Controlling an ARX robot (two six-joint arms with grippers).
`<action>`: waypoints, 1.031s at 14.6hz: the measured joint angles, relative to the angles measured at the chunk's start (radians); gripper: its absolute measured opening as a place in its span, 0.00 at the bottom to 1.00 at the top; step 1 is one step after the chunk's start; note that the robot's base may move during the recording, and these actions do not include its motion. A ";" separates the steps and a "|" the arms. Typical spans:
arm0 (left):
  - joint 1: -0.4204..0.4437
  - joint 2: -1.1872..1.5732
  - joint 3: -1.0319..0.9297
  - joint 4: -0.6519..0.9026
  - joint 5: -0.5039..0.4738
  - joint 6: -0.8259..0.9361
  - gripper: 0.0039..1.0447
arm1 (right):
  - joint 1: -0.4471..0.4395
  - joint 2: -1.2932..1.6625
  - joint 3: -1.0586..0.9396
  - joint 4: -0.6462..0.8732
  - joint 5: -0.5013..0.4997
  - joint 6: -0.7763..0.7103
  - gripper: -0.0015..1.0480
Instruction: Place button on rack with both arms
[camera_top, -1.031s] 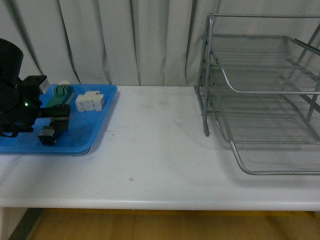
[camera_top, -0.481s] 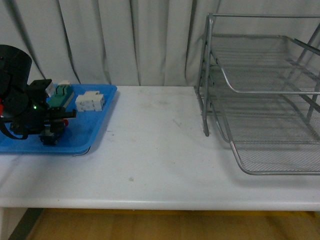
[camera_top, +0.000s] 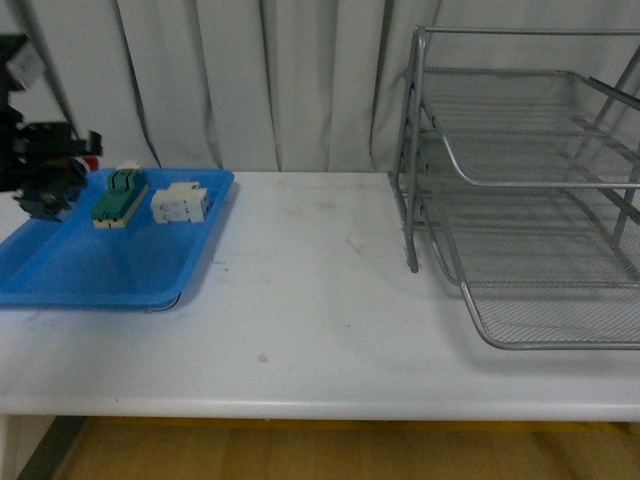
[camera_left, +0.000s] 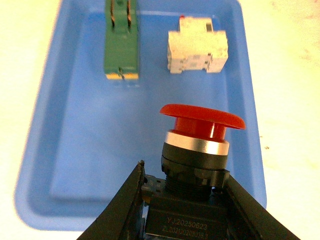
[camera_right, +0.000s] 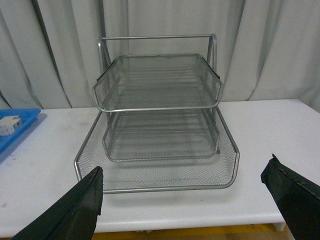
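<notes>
Low in the left wrist frame, my left claw (camera_left: 182, 175) clamps the button (camera_left: 202, 116) by its body; it seems light, rigid. My right claw (camera_right: 185, 167) gapes.

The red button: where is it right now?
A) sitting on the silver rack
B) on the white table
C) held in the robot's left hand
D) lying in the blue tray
C: in the left wrist view, the button sits gripped between the two fingers of the left hand, up above the blue tray and not lying in it.
</notes>
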 joint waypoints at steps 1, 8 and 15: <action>-0.004 -0.161 -0.126 -0.003 -0.023 0.025 0.34 | 0.000 0.000 0.000 0.000 0.000 0.000 0.94; -0.071 -0.797 -0.575 -0.152 -0.142 0.027 0.34 | 0.000 0.000 0.000 -0.001 0.000 0.000 0.94; -0.067 -0.791 -0.575 -0.156 -0.145 0.026 0.34 | 0.000 0.000 0.000 -0.002 -0.001 0.000 0.94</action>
